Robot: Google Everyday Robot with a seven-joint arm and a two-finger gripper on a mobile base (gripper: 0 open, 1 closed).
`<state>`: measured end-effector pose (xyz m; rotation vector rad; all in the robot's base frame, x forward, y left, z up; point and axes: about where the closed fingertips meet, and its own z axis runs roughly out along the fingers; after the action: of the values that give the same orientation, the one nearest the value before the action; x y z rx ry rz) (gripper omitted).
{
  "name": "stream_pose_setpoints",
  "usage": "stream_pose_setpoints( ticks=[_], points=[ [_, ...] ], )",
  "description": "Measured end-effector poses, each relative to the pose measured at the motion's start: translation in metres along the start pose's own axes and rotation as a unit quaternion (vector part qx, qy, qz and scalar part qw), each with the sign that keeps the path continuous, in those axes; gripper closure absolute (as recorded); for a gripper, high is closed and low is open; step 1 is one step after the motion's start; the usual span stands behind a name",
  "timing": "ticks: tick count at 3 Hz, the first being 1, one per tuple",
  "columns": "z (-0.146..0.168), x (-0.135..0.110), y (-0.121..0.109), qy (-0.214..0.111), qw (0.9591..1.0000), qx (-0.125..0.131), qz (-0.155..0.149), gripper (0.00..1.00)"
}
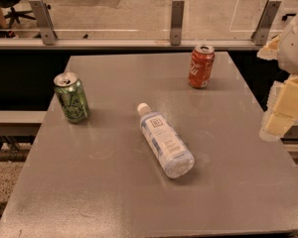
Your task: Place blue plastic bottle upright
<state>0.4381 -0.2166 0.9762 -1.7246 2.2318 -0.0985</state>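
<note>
Blue plastic bottle (165,142) lying on its side mid-table (238,182), white cap pointing away, so not yet upright. Green can (71,97) standing left, red soda can (201,66) behind, both well apart. Gripper (282,114) hovering past the right edge, probably poised to approach; carrying nothing, fully open.

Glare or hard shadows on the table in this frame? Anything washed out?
Camera view: warm, even light; the table shows a dull sheen, no hard glare. Camera view: the blue plastic bottle, green can and red soda can cast short, soft shadows. Camera view: the gripper, at the right edge beside the table, looks pale and brightly lit.
</note>
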Motion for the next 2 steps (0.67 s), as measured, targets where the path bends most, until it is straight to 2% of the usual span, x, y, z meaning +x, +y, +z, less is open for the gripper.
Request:
stream_pose_setpoints(
  ticks=[1,2],
  points=[
    [-0.001,-0.007,0.0,0.0,1.0,0.005,-0.001,0.0],
    [0.004,-0.03,0.007,0.003,1.0,-0.004,0.005,0.0]
  ],
)
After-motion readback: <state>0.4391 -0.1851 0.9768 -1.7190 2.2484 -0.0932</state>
